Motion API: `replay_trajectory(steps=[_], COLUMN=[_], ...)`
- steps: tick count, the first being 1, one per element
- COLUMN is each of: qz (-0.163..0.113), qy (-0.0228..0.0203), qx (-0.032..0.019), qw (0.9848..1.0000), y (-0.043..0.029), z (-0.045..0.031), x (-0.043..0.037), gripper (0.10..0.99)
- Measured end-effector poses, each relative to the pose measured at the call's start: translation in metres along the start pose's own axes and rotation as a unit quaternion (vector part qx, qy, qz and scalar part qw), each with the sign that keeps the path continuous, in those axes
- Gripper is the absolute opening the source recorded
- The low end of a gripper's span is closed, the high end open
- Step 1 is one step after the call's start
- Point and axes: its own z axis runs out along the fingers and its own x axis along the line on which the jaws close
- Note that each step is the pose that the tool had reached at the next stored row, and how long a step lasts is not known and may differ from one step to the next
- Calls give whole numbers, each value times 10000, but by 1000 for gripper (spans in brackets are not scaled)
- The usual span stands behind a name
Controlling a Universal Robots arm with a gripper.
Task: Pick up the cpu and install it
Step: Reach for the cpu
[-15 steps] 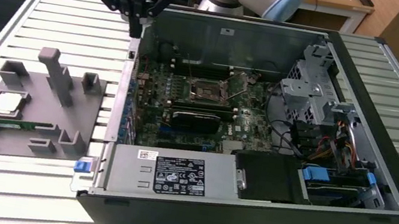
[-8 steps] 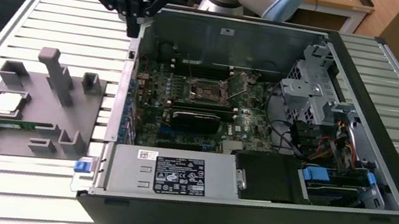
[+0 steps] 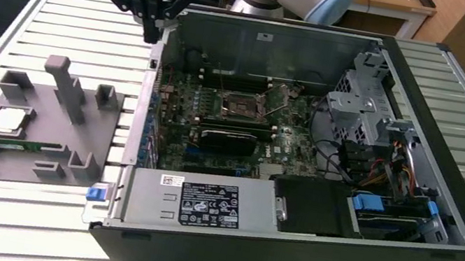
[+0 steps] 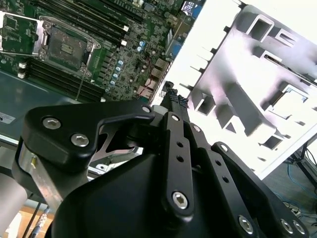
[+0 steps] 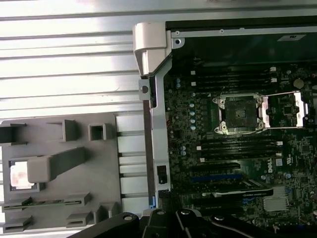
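Cpu (image 3: pixel 9 121) is lying flat in a recess of the grey holder (image 3: pixel 48 129), the open case (image 3: pixel 257 42) is sitting just beside the holder, and the gripper (image 3: pixel 151 37) is hanging above the case wall nearest the holder, fingers pressing together on nothing.

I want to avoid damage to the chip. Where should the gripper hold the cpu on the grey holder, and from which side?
Probably by two opposite edges of the cpu, coming straight down from above. It lies flat in a shallow seat of the grey holder, so only its top is open; keep off the tall post beside it.
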Motion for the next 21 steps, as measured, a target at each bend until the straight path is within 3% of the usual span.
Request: replay_trajectory(steps=[21], qz=[0], qy=[0], qx=[-2], qw=[10000], y=[-11], z=[-3], x=[149], gripper=[106])
